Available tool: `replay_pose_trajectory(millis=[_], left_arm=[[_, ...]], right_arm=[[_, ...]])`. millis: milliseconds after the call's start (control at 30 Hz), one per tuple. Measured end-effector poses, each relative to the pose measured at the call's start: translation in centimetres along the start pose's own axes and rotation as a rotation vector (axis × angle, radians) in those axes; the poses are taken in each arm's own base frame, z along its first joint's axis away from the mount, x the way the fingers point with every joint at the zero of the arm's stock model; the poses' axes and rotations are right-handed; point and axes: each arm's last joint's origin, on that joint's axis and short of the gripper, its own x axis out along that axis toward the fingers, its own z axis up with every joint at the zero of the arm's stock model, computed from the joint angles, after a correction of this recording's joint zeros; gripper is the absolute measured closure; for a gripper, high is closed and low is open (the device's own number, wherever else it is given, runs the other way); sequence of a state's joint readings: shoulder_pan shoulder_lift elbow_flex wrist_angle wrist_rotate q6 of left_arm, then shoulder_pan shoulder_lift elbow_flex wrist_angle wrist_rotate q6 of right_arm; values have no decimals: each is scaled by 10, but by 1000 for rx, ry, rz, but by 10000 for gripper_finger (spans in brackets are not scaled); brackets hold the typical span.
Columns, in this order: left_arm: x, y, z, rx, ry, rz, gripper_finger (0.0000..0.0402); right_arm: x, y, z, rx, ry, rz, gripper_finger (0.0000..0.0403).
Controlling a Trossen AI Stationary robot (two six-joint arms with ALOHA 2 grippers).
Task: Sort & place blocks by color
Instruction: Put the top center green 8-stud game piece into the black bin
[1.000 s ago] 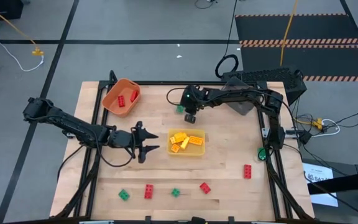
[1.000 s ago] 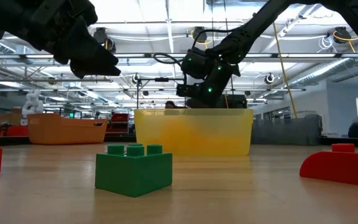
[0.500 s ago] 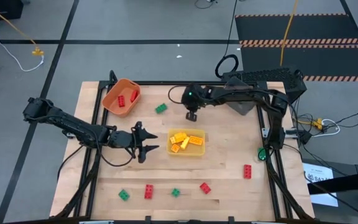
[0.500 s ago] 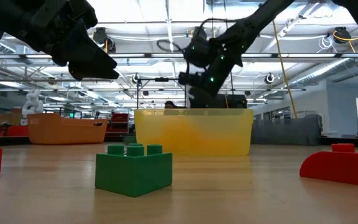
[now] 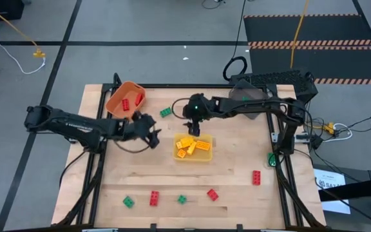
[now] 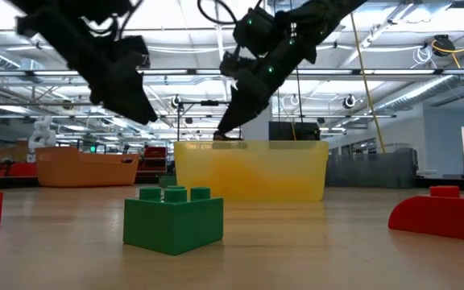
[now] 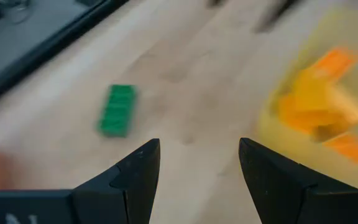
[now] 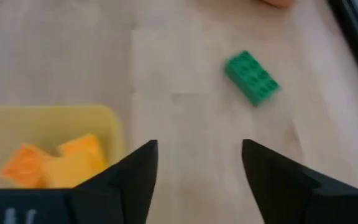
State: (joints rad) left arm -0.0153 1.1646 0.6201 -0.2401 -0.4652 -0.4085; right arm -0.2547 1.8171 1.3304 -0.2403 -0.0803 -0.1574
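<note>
1. Above the table's middle, my right gripper [image 5: 192,131] hangs at the yellow bin's [image 5: 206,156] twelve o'clock edge, fingers spread wide, holding nothing.
2. My left gripper [image 5: 152,134] hovers at nine o'clock of that bin, near the orange bin [image 5: 116,101], fingers also apart and empty.
3. A green block [image 5: 165,112] lies on the wood between the two bins.
4. Yellow blocks [image 5: 192,146] sit in the yellow bin, red blocks [image 5: 131,101] in the orange one.
5. Loose red and green blocks [image 5: 154,198] lie along the six o'clock edge.

orange bin [image 5: 125,100] and yellow bin [image 5: 192,156] on wooden table [image 5: 237,187].
</note>
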Motion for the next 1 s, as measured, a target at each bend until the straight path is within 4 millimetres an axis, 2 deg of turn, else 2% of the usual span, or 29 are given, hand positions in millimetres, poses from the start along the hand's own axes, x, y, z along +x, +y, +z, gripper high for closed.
replay_pose_trajectory(millis=[133,267,400,533,800,1000], left_arm=[[12,17,35,21,105,54,183],[40,41,51,-58,243,-92,183],[69,63,49,-88,343,-89,183],[89,78,43,-83,402,-54,183],[113,83,33,-13,432,-50,183],[120,91,32,61,417,67,183]], right_arm=[[-10,20,3,-22,16,33,156],[-29,36,5,-48,51,37,147],[-50,48,1,-86,93,-20,144],[-69,52,-8,-93,67,-28,144],[-86,52,-55,-40,-39,-45,144],[-90,53,-88,18,-127,-50,144]])
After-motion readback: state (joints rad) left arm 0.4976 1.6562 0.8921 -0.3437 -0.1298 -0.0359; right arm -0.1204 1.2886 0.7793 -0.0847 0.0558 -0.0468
